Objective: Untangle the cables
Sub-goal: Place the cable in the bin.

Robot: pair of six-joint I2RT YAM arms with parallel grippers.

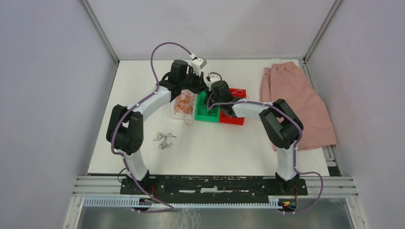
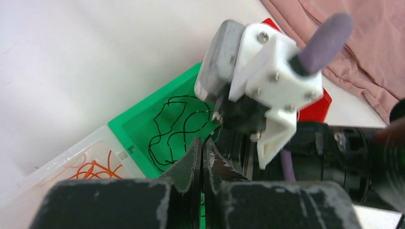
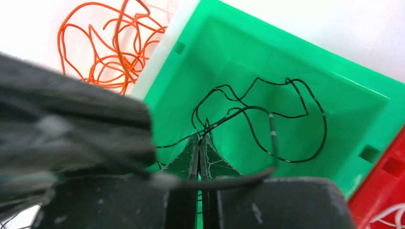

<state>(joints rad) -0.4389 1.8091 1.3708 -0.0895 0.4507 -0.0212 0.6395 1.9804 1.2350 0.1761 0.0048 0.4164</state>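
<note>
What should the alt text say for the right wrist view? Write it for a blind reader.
The right gripper, shut, apparently pinches a strand of the black wires lying looped in a green bin. Orange wires sit in a pale bin at upper left; the corner of a red bin shows at lower right.
</note>
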